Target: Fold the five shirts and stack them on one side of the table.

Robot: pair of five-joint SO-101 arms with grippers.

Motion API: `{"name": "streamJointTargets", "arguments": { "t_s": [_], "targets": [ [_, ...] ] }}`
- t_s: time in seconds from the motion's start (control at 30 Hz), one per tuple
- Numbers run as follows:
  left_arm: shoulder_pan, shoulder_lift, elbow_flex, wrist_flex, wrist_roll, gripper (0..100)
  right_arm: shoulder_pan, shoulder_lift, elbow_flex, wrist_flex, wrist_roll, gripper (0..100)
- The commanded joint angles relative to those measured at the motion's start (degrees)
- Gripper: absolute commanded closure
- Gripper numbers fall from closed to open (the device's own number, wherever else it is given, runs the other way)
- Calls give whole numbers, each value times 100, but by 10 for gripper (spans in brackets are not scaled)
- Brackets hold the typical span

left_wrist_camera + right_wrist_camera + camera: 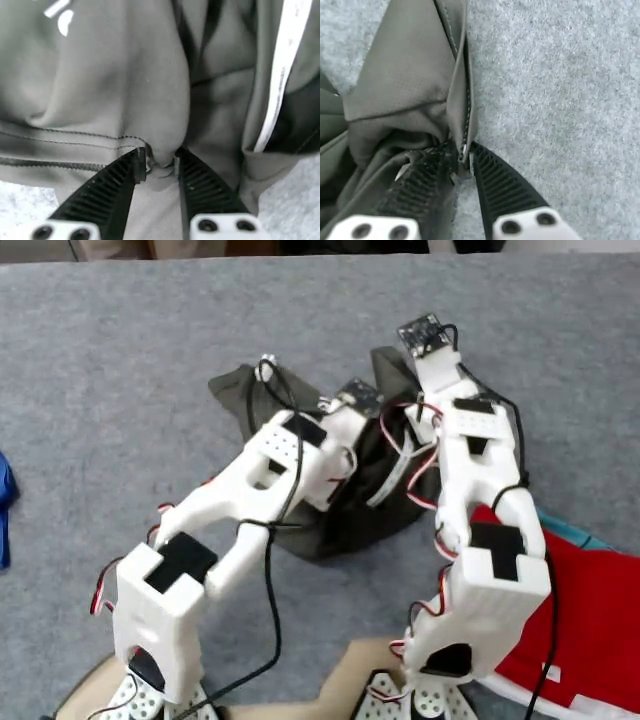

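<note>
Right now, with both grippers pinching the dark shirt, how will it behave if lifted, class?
Probably floppy: the dark shirt lies crumpled in soft folds. Likely light: a small pinch in the left gripper bunches it. It may drag, not slide, on the fuzzy grey table.

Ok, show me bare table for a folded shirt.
Widest bare patch: left half of the grey table, between the blue cloth at the left edge and the dark shirt. Also bare: the far strip behind that shirt. Crowded: the middle, where both arms are, and the near right, covered by the red shirt.
</note>
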Motion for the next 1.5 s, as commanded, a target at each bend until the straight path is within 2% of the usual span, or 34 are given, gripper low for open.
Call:
{"name": "streamJointTargets", "arguments": {
  "t_s": [0.0, 0.17, 0.3, 0.43, 0.67, 0.87, 1.03, 1.17, 1.23, 1.37, 1.47],
  "targets": [
    [-176, -40, -501, -70, 396, 983, 66, 4, -286, -70, 0, 994],
    [-712, -57, -958, -44, 1134, 981, 57, -189, -374, 132, 0, 994],
    [-1116, -66, -1424, 97, 1424, 982, -13, -901, -637, 1011, 9, 992],
    [-1591, -66, -2549, 800, 1477, 982, -268, -1930, -910, 2048, 26, 949],
    [-2558, -66, -4844, 2163, 1433, 982, -637, -3600, -1305, 3147, 703, 749],
    [-3165, -22, -6057, 3393, 1169, 982, -690, -4022, -1288, 3833, 791, 734],
    [-3235, -13, -5468, 3859, 738, 982, -1534, -3591, -998, 4273, 519, 734],
    [-3270, -13, -4571, 3815, 703, 981, -2475, -2695, -664, 3771, -35, 735],
    [-3279, -48, -4026, 3464, 747, 981, -2809, -2035, -664, 3411, -237, 735],
    [-3262, -207, -3147, 2690, 870, 981, -2835, -585, -989, 2813, -325, 735],
    [-3288, -505, -2629, 2453, 870, 981, -2440, 391, -1534, 2813, -475, 756]
  ]
}}
